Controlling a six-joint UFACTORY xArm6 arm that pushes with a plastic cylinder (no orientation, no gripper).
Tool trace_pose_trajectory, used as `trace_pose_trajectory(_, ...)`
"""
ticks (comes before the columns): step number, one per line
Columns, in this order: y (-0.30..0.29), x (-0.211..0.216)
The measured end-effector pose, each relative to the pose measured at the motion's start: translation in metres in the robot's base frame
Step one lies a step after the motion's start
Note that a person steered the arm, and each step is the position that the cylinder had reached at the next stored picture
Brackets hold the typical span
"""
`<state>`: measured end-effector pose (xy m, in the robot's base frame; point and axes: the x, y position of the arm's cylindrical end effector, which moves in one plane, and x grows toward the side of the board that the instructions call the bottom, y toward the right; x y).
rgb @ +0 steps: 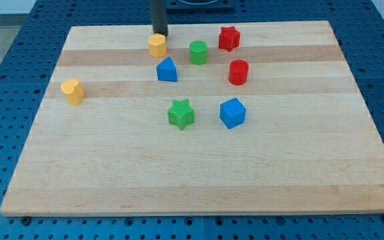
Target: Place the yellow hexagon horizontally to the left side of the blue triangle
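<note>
My tip (pixel 159 35), gripperless, touches the yellow hexagon's (pixel 157 45) far side; push it near-left, clearing the blue triangle (pixel 167 70).

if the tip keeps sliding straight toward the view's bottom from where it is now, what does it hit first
My tip sits just above the yellow hexagon block, seemingly touching it. Sliding toward the view's bottom, it would push that block first, likely driving it toward the blue triangle block just below; depth is hard to judge.
</note>
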<state>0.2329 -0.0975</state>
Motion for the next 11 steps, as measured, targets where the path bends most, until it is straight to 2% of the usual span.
trace_pose_trajectory(2, 0.018, 0.016)
trace_pose_trajectory(3, 0.069, 0.016)
trace_pose_trajectory(4, 0.080, 0.018)
trace_pose_trajectory(6, 0.036, 0.023)
trace_pose_trajectory(9, 0.026, 0.056)
trace_pose_trajectory(11, -0.003, 0.075)
